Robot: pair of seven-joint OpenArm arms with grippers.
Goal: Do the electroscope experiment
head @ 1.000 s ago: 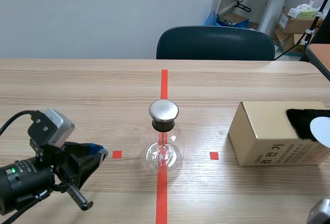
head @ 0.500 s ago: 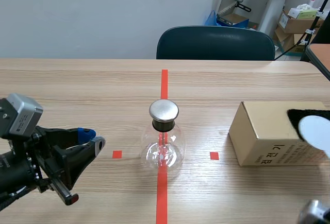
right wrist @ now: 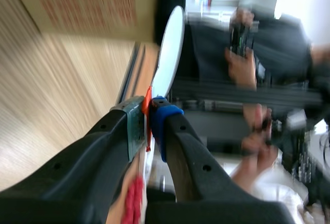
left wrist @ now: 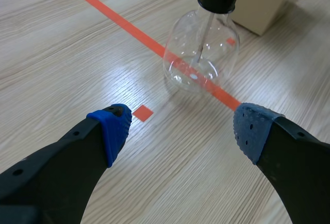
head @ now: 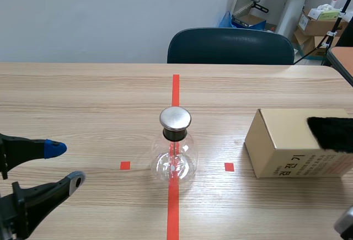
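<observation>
The electroscope, a clear glass flask (head: 175, 160) with a round metal cap (head: 175, 118), stands on the red tape line at mid-table. My left gripper (head: 64, 164) hovers low at the left, open and empty, well short of the flask. The left wrist view has the flask (left wrist: 201, 54) ahead of the open left gripper (left wrist: 180, 131), slightly toward its right finger. In the right wrist view, the right gripper (right wrist: 149, 113) is shut on the thin edge of a white disc (right wrist: 170, 49). Only a corner of the right arm (head: 346, 224) shows in the scene view.
A cardboard box (head: 287, 143) lies at the right with a black furry cloth (head: 331, 132) on top. A dark chair (head: 230, 46) stands behind the table's far edge. The right wrist view has the box (right wrist: 87, 2) and a blurred person's hands (right wrist: 240, 69) beyond.
The left gripper has opened wide and drawn back to the left. The white disc that hung over the box's right end has left the scene view.
</observation>
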